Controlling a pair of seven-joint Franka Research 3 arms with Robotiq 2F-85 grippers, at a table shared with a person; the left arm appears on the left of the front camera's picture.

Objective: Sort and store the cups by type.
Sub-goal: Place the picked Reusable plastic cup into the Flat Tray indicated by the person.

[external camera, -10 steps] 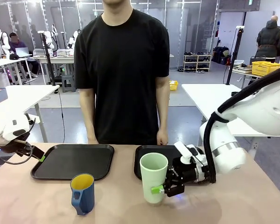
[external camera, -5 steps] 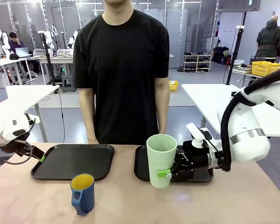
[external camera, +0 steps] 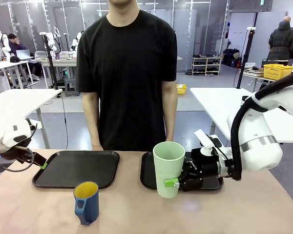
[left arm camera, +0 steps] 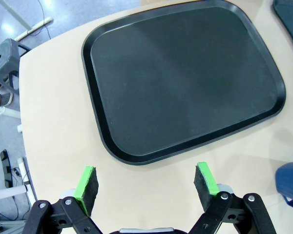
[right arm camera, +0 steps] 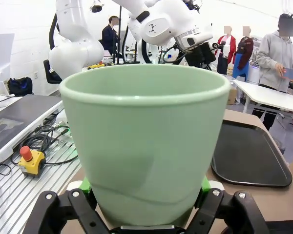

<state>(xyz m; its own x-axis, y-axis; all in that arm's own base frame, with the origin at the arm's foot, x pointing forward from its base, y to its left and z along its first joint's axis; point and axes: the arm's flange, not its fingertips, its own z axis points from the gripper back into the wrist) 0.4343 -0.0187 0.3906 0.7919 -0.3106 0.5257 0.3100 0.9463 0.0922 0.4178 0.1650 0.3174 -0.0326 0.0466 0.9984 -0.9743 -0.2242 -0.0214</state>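
Observation:
My right gripper (external camera: 173, 183) is shut on the lower part of the tall pale-green tumbler (external camera: 168, 167). It holds the tumbler upright in the air. In the right wrist view the tumbler (right arm camera: 145, 141) stands between the green pads (right arm camera: 85, 185). The dark-blue mug (external camera: 86, 202), yellow inside, stands alone on the table near the front, its handle toward me. At the far left my left gripper (external camera: 39, 164) sits open by the left black tray (external camera: 77, 168). Its own view shows the fingers (left arm camera: 89, 182) apart above bare table, with the mug's edge (left arm camera: 290, 183) at the right.
A person in a black shirt stands at the far side, one hand (external camera: 170, 144) resting at the table edge behind the right tray. Both trays hold nothing. Bare tabletop (external camera: 132, 214) lies between the mug and the tumbler.
My right gripper has lifted the green tumbler from the table's front nearly straight up into the air. In the last half second it barely moved. The left arm stayed still.

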